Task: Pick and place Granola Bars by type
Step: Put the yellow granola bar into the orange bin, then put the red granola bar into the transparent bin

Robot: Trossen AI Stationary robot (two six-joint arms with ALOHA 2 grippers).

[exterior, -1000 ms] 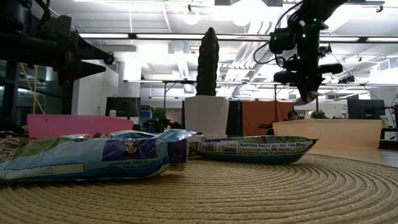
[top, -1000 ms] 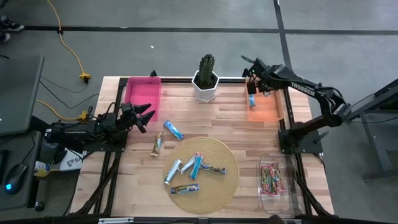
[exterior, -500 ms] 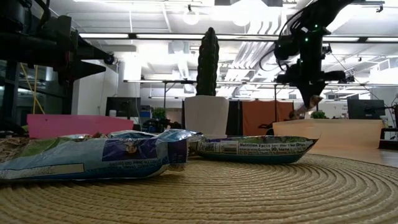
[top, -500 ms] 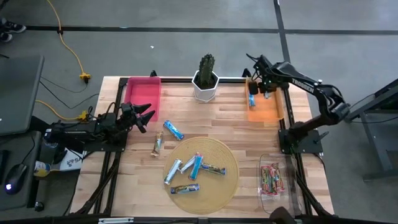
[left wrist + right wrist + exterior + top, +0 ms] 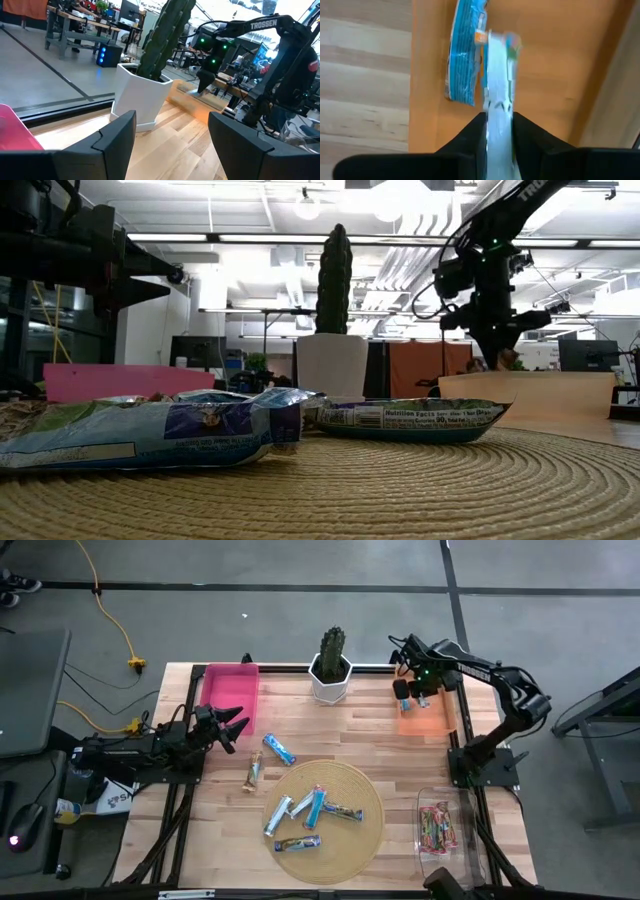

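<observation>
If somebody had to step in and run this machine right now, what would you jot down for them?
Right end effector: shut on a blue-and-white granola bar, over the orange bin, where another blue bar already lies.
Left end effector: open, empty, waiting by the pink bin.
Done: pink-red bars sit in the clear bin.
Left: drop the held bar; five bars remain on the round woven mat, plus a blue bar and a tan bar on the wooden table. The pink bin looks empty.
</observation>
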